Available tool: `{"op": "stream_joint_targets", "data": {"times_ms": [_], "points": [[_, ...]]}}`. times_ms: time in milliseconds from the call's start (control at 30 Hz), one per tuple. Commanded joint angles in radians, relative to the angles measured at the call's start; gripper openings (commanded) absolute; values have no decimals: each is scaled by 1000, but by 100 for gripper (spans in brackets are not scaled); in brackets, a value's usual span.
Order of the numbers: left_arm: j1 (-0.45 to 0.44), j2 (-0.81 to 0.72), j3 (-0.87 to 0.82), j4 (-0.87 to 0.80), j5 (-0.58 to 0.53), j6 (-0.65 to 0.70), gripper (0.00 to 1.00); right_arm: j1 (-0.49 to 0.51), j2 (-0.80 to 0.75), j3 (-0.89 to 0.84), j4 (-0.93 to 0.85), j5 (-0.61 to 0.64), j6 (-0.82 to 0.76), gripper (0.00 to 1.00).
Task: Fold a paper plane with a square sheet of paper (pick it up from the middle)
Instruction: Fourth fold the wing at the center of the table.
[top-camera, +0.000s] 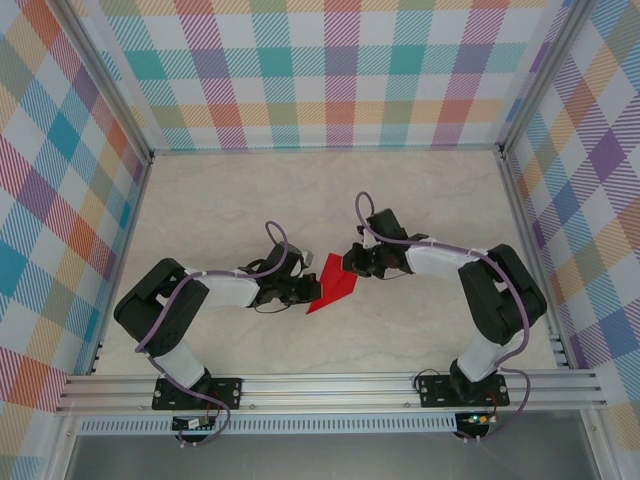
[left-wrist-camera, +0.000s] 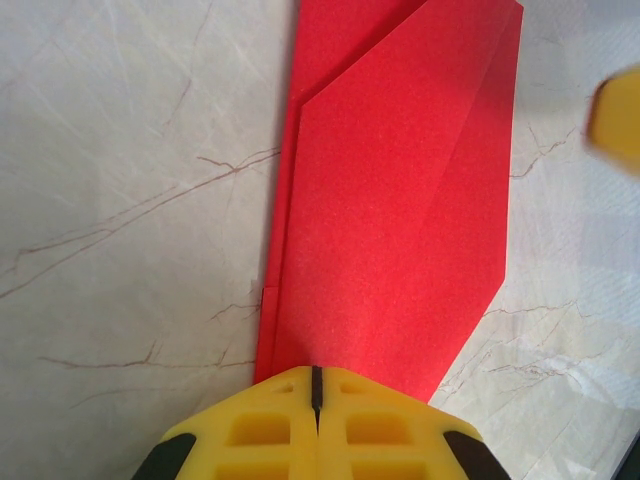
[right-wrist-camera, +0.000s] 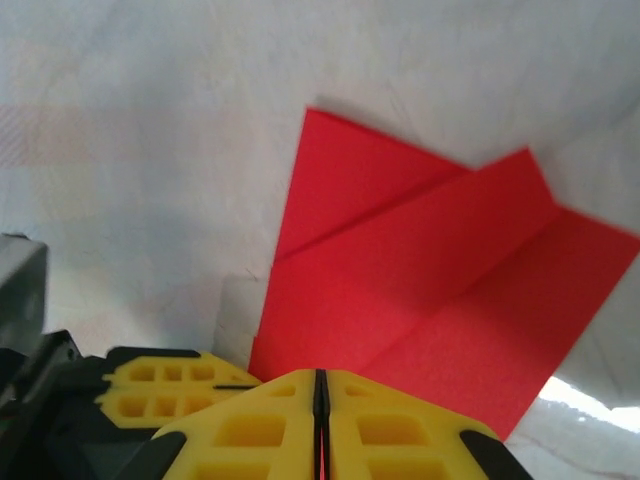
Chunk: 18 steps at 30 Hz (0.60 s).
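Now | left claw (left-wrist-camera: 315, 390) pinches paper plane edge, right claw (right-wrist-camera: 320, 395) shut above opposite edge | table (top-camera: 300, 200) roomy

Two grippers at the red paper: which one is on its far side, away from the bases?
The right gripper: it is shut above the red paper at the far edge; the left gripper pinches its near-left corner.

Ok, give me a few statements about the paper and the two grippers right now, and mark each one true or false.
1. The red paper is folded, with layered flaps. True.
2. The left gripper hangs open, clear of the paper. False: it is shut on the paper's edge.
3. The right gripper is shut above the paper. True.
4. The paper lies at the far edge of the table. False: it is at the middle, between the two grippers.
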Motion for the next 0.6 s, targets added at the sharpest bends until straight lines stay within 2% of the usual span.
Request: {"op": "stream_joint_targets", "data": {"times_ms": [0,133,300,567], "points": [[9,31,-22,-168,-59,0,0,31,33,-5,68,-59,71,10],[9,28,-23,-168,-60,0,0,70,104,17,130,-128,115,10],[9,27,-24,-165,-59,-2,0,85,166,42,133,-125,134,10],[9,-32,1,-174,-31,5,0,85,191,57,-36,4,134,9]]}}
